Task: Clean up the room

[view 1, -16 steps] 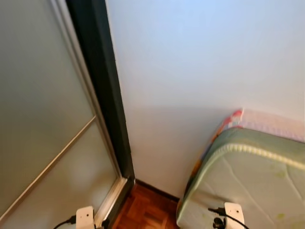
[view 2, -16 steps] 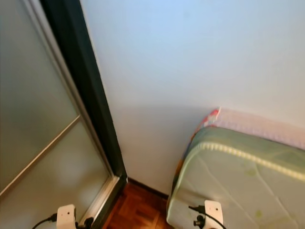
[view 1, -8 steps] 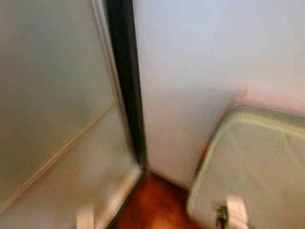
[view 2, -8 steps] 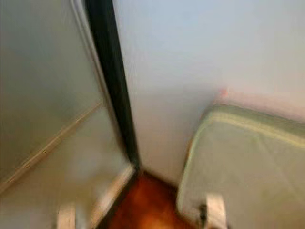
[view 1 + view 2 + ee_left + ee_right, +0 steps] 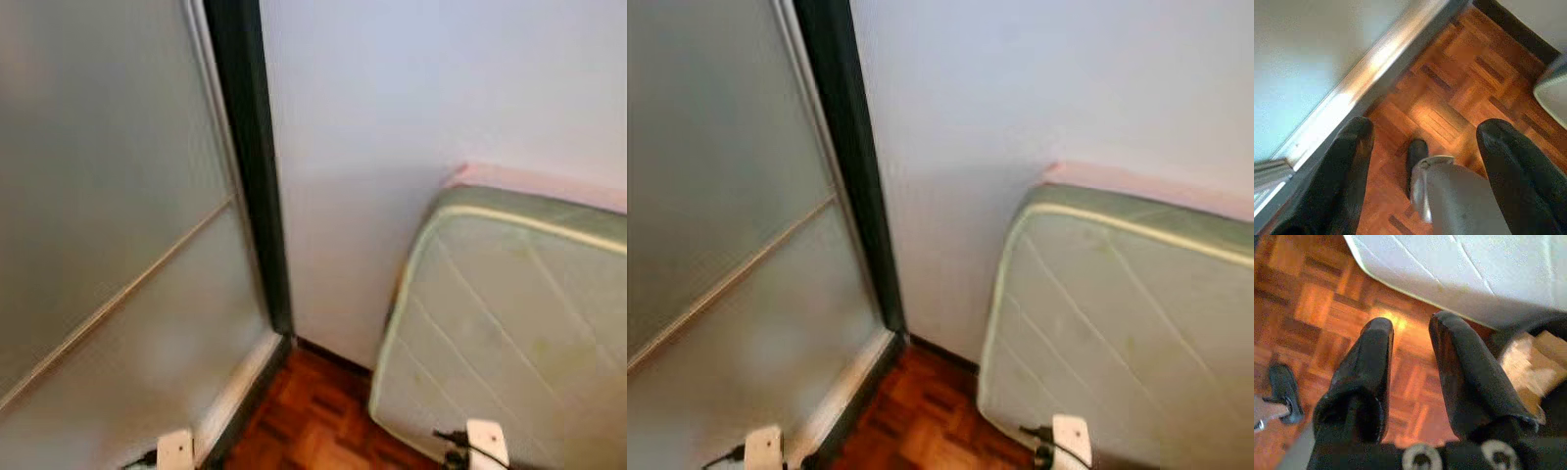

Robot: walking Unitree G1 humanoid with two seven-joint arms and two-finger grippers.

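Left: a frosted glass sliding door (image 5: 108,225) with a pale rail across it, bounded by a dark vertical door frame (image 5: 253,166). Centre: a plain white wall (image 5: 411,98) meeting a wood parquet floor (image 5: 313,421) at a dark skirting strip. Right: a pale green quilted mattress (image 5: 509,323) stood on edge on the floor and leaning against the wall, a pink layer showing behind its top edge.

Left pincer (image 5: 1422,142): hangs low above the parquet beside the door's metal bottom track (image 5: 1366,73); its two black fingers (image 5: 1352,166) stand wide apart and carry nothing. The robot's grey leg and dark foot (image 5: 1418,152) show between them.

Right pincer (image 5: 1410,357): hangs above the parquet close to the lower edge of the mattress; its fingers (image 5: 1371,367) are narrowly parted, with nothing between them. A tan cardboard-like object (image 5: 1533,362), blurred, lies just beside it.
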